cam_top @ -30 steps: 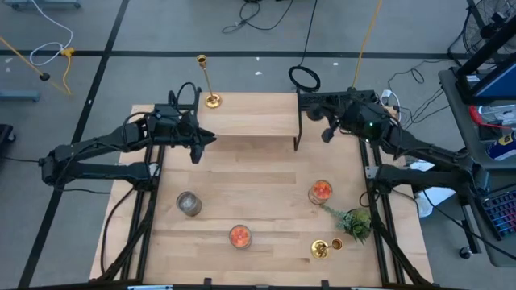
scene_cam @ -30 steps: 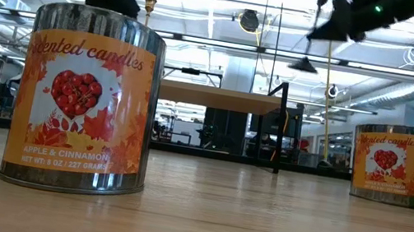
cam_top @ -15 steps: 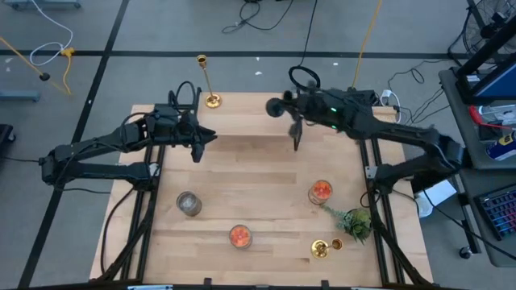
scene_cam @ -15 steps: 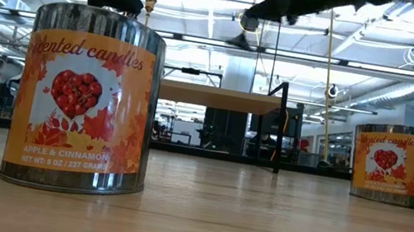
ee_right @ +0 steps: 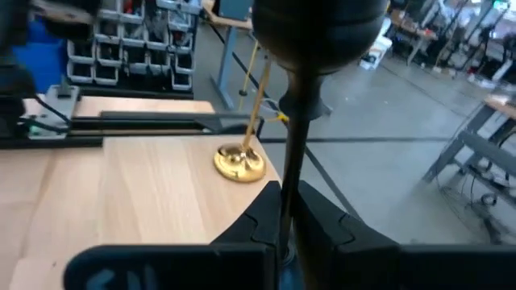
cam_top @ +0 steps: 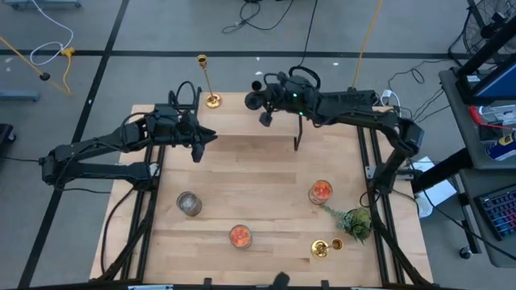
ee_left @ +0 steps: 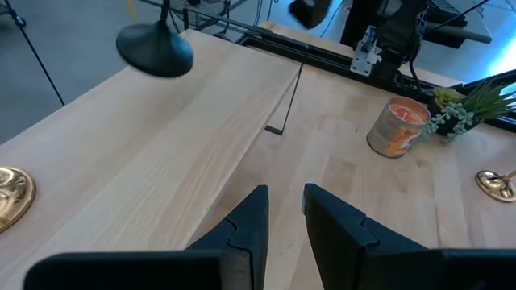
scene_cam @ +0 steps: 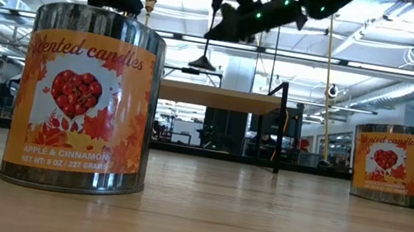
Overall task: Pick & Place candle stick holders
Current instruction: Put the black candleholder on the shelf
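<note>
My right gripper is shut on the black candle stick holder, over the far part of a raised wooden shelf. The holder's round base hangs above the shelf top. One gold candle stick holder stands on its base at the shelf's far left corner; it also shows in the right wrist view. A second gold holder is on the table at the near right, by the green sprig. My left gripper is slightly open and empty, at the shelf's near edge. My right gripper pinches the black holder's slim stem between its two fingers, which lie across the stem. The fingers come roughly level from the table's right side. The holder hangs upright, its base lifted clear above the shelf top.
Three candle tins stand on the table: a silver one, one at the near middle and one at the right. A green plant sprig lies at the near right. The shelf rests on thin black legs.
My right gripper has carried the black holder toward the table's left edge, along the far side, from the shelf's right end to its middle. The holder has stayed upright and clear of the shelf, and its base now hangs lower.
</note>
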Robot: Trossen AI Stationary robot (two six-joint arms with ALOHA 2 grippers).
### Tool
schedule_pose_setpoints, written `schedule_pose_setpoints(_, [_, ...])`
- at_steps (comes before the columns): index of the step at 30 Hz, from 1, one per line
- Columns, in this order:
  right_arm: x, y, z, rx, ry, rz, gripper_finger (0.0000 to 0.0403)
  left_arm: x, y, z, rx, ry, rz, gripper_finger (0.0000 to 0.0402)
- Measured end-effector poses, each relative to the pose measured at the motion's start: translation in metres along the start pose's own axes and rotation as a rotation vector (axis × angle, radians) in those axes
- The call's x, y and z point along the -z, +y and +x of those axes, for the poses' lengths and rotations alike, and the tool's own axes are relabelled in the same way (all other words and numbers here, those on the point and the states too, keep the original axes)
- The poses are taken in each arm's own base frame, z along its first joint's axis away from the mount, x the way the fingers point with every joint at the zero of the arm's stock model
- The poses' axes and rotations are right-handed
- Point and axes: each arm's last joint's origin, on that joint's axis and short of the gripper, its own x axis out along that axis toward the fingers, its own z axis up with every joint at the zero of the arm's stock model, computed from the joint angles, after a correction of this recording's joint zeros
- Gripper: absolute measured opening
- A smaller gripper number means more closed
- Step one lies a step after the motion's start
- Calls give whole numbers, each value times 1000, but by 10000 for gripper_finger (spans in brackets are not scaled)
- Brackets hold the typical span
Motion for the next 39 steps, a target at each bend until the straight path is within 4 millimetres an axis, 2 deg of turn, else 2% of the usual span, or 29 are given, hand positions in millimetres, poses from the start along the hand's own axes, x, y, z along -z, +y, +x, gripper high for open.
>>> schedule_pose_setpoints(7, [27,-12,25,40,15,98,12,0,0,0,0,2,21,85])
schedule_pose_setpoints(13, [44,-21,36,60,43,124,13,0,0,0,0,2,25,85])
schedule_pose_setpoints(26, [61,-33,50,29,-6,182,15,0,0,0,1,2,27,85])
schedule_pose_setpoints(39, [61,-33,50,32,-10,177,27,0,0,0,0,2,27,85])
